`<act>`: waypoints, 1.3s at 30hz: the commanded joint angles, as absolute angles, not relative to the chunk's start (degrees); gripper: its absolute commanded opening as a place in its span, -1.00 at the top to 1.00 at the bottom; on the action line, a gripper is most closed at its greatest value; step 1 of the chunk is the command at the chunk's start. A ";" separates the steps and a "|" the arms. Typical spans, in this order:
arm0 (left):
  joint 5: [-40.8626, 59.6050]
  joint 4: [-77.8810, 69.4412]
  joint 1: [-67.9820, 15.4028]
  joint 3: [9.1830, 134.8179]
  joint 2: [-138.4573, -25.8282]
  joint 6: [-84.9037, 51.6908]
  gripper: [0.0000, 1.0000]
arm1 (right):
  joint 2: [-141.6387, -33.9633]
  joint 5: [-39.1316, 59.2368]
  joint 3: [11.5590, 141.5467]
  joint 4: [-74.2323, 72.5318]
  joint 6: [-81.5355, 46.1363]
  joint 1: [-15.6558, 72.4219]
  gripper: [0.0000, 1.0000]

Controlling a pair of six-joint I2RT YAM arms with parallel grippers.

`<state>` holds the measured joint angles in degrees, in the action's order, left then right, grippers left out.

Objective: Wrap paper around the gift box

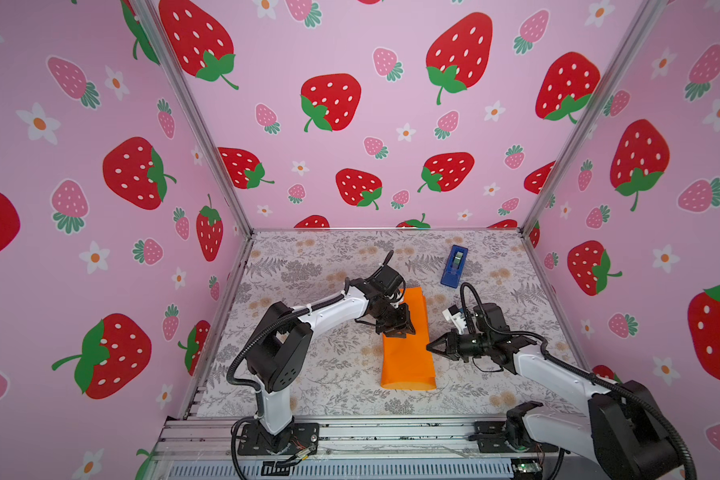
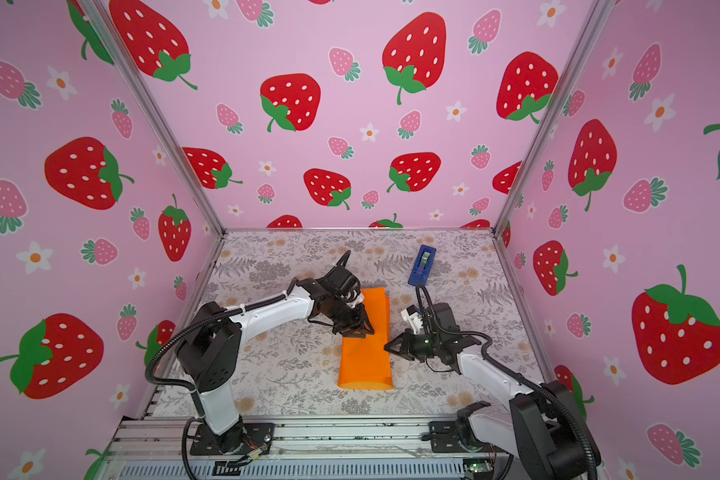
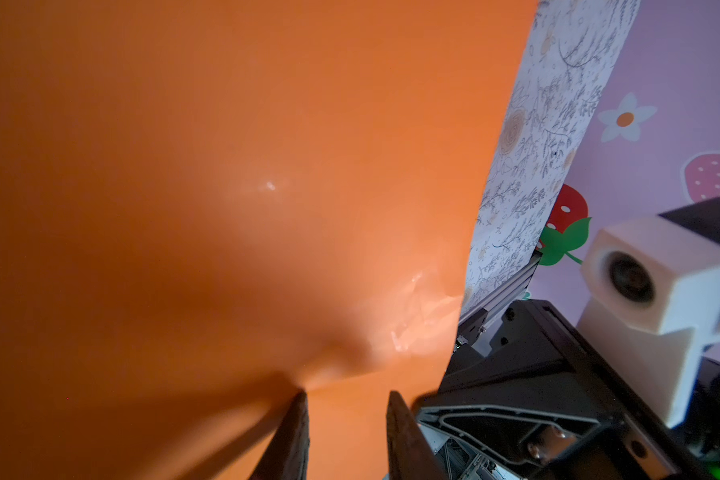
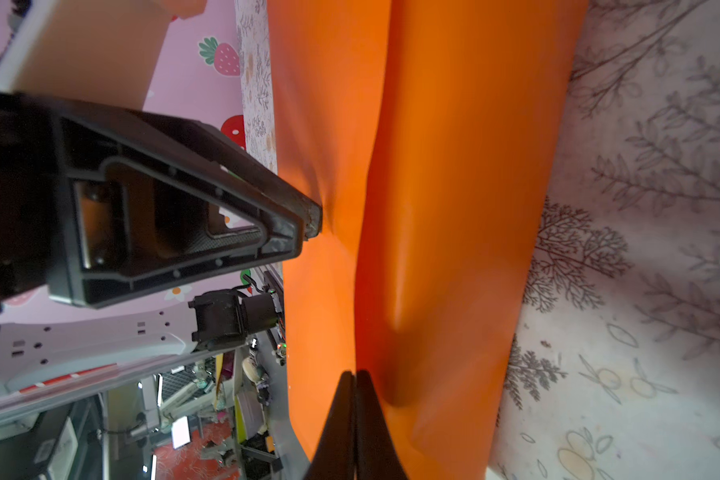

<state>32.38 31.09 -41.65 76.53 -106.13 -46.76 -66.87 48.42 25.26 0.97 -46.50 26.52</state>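
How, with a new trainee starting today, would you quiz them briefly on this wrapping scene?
1. Fill in: the left end effector presses its fingertips on the orange paper, and its jaws stand ____.
2. True or false: the right end effector, at the paper's edge, has its jaws wide open.
3. Where does the blue tape dispenser lie? A) on the orange paper; B) on the table covering, apart from the paper; C) in the left end effector.

Key: 1 open; 2 false, they are shut; 3 B.
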 commanded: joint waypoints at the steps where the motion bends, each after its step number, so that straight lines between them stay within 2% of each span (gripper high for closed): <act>1: 29.60 33.40 -41.81 75.58 -107.32 -47.22 0.29 | -65.23 48.12 25.08 1.84 -46.30 26.81 1.00; 19: 30.15 33.60 -41.68 76.63 -105.73 -48.04 0.26 | -62.74 47.22 23.82 6.47 -44.37 27.16 1.00; 27: 29.88 33.47 -41.66 75.91 -107.37 -47.65 0.25 | -63.72 42.01 25.53 11.46 -41.41 27.24 1.00; 28: 29.88 33.31 -41.69 75.56 -107.54 -47.70 0.25 | -63.57 41.43 26.03 12.05 -41.23 27.23 0.94; 31: 29.88 33.13 -41.67 74.88 -107.84 -47.56 0.25 | -63.04 39.00 27.63 13.52 -41.13 27.16 0.54; 34: 29.98 33.05 -41.66 74.62 -107.85 -47.47 0.26 | -63.45 37.49 29.28 13.49 -40.91 26.74 0.27; 38: 29.97 33.08 -41.73 74.27 -107.79 -47.20 0.26 | -66.96 37.17 32.03 12.26 -39.74 25.80 -0.01; 39: 29.93 33.08 -41.72 74.18 -107.84 -47.20 0.26 | -68.45 37.27 32.70 11.40 -39.39 25.52 -0.02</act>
